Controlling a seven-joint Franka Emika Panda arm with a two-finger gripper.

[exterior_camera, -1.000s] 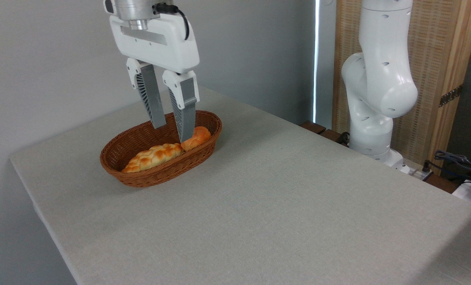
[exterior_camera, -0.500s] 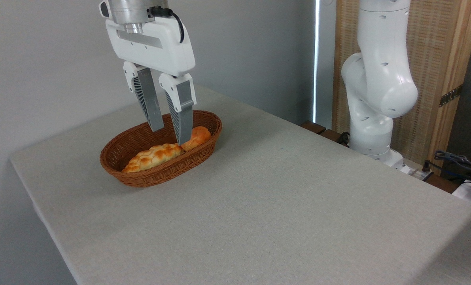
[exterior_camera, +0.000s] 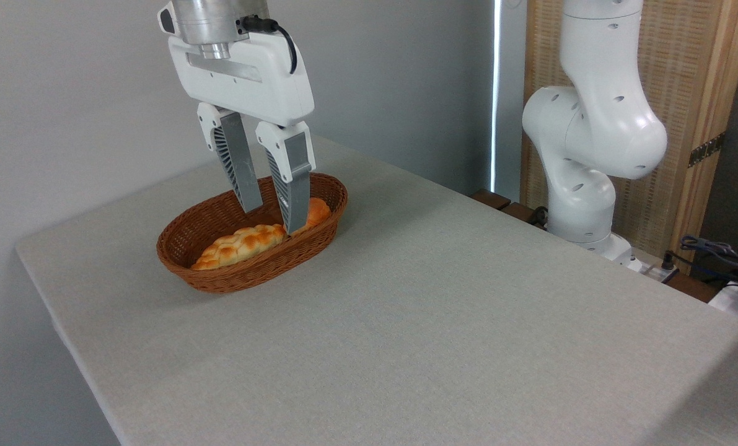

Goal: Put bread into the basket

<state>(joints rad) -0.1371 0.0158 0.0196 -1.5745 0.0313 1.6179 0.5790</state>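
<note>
— Where's the gripper (exterior_camera: 274, 220)?

— Over the bare table in front of the basket (exterior_camera: 220, 282), fingers pointing down, spread apart with nothing between them.

— And the bread (exterior_camera: 317, 212)?

— It lies inside the basket at the right end, partly hidden behind the nearer finger (exterior_camera: 295, 186). I can't tell whether that finger touches it.

— Anything else in there?

— A long braided loaf (exterior_camera: 240, 244) lies along the basket's near side, just beside the bun. The basket sits on the grey table (exterior_camera: 443, 322), toward its far left corner.

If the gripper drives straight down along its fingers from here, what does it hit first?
Likely the bare table in front of the basket. The open gripper hangs well above the table; depth is unclear from this view.
</note>
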